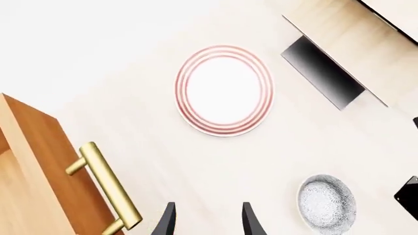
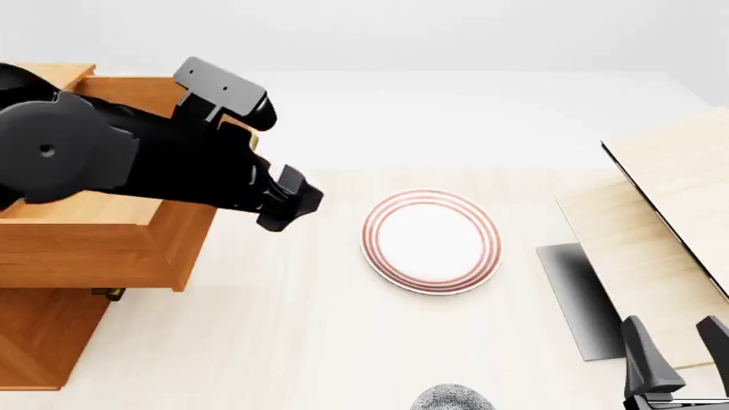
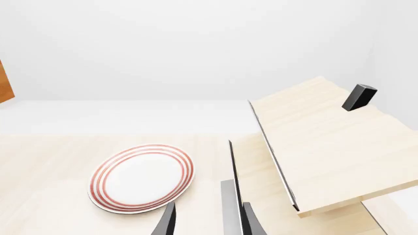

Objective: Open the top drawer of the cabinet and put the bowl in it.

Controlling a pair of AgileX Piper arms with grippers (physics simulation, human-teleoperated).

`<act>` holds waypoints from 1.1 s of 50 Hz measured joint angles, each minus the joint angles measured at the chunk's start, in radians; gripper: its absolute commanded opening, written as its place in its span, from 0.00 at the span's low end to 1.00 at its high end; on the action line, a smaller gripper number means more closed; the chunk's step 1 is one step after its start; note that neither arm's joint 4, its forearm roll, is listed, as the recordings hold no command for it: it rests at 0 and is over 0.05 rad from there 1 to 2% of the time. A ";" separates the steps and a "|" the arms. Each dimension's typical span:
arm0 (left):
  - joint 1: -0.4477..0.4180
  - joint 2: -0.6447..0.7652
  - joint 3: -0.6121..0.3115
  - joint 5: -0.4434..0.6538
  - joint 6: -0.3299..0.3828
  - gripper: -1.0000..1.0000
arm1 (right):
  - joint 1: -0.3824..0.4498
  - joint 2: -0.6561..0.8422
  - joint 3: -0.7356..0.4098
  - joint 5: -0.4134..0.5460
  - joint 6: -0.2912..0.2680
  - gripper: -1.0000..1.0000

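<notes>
The cabinet (image 2: 46,342) stands at the left with its top drawer (image 2: 102,248) pulled out; my left arm covers most of the drawer's inside. In the left wrist view my left gripper (image 1: 209,208) is open and empty, just off the drawer's brass handle (image 1: 104,188) and not touching it. The speckled bowl (image 1: 326,201) sits upright on the table, and in the front view only its rim (image 2: 453,399) shows at the near edge. My right gripper (image 2: 674,329) hangs open and empty at the near right, apart from the bowl.
A white plate with red rings (image 2: 431,241) lies in the middle of the table. Pale wood boards (image 2: 672,213) slant at the right over a dark grey slab (image 2: 581,299). A small black block (image 3: 359,96) sits on the upper board.
</notes>
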 measured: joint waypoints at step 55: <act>-0.165 0.004 0.248 -0.211 -0.093 1.00 | 0.000 0.000 0.000 0.000 0.000 1.00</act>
